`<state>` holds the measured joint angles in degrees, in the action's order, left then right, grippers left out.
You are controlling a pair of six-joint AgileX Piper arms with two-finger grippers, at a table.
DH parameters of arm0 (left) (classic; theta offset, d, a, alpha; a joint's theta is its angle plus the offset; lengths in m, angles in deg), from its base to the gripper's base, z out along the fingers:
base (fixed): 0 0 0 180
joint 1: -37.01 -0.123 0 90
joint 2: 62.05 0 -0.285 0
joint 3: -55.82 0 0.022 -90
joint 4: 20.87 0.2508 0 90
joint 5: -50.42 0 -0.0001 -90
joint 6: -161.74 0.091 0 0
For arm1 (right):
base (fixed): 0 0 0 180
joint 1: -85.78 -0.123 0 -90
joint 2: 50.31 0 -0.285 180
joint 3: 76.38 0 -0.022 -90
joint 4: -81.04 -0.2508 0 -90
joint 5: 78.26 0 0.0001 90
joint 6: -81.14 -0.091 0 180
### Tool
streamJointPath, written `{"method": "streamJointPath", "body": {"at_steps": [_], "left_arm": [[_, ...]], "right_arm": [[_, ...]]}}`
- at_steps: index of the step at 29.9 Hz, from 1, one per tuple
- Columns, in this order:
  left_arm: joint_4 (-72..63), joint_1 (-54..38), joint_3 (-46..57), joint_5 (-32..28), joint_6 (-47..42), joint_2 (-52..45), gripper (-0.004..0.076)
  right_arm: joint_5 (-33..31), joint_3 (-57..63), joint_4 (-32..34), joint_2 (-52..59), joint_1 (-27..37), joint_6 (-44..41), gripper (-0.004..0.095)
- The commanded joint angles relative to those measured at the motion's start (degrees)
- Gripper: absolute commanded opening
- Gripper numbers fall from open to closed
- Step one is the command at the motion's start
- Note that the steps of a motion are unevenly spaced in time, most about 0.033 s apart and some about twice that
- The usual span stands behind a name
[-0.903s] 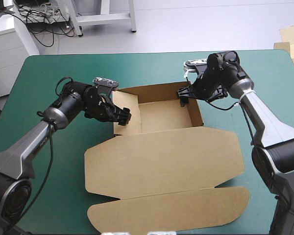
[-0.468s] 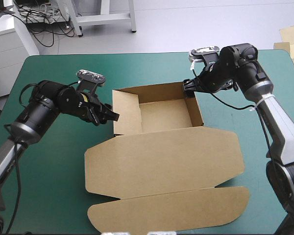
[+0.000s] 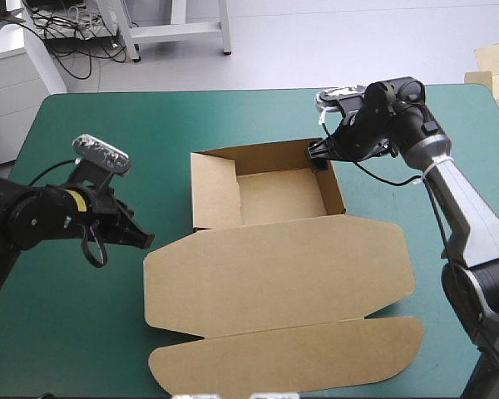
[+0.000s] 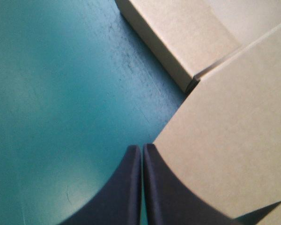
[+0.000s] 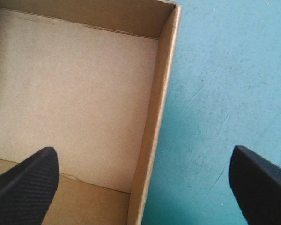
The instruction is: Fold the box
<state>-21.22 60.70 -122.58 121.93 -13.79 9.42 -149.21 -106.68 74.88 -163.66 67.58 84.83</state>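
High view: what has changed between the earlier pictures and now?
The left gripper has pulled away from the left wall of the box, leftward and toward the robot. It is now shut beside the lid's left corner. The right gripper lifted slightly, then settled back at the far right corner, open astride the right wall. The box has not moved: walls up, lid flat.

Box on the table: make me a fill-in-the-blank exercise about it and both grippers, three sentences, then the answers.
1. The left gripper, beside the box, has its fingers ____ (open or shut).
2. The right gripper has its fingers ____ (open or shut), one on either side of the box's right wall.
3. The box's lid lies ____ on the teal-green cover.
Missing words: shut; open; flat.
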Motion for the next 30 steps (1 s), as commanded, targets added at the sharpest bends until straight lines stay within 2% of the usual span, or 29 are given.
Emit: {"method": "streamJointPath", "body": {"at_steps": [1, 7, 13, 15, 17, 24, 30], "left_arm": [[0.4, 0.5, 3.8, -1.9, -0.8, -4.2, -0.001], [0.8, 0.5, 16.9, -3.7, -3.1, -9.0, -0.001], [3.1, 0.5, 28.5, -8.3, -8.2, -13.6, -0.001], [3.1, 0.5, 31.0, -9.4, -8.4, -15.1, -0.001], [3.1, 0.5, 32.4, -9.4, -8.5, -16.3, -0.001], [4.9, 0.5, 33.0, -9.6, -8.5, -19.6, -0.001], [5.4, 0.5, 33.0, -9.6, -8.5, -21.3, -0.001]], "right_arm": [[3.0, -1.7, 0.1, 0.5, 0.0, 0.8, 0.09], [3.6, -1.7, 0.1, -3.4, 0.0, 1.0, 0.09], [3.9, -1.7, 0.2, -6.0, 0.0, 1.1, 0.0882], [4.6, -1.7, 0.2, -6.4, 0.0, 1.1, 0.0798], [5.5, -1.7, 0.2, -6.5, 0.0, 1.1, 0.0658], [8.1, -1.7, -0.1, -6.7, 0.0, 1.1, -0.0025], [8.4, -1.7, -0.1, -6.7, 0.0, 1.1, -0.002]]}}
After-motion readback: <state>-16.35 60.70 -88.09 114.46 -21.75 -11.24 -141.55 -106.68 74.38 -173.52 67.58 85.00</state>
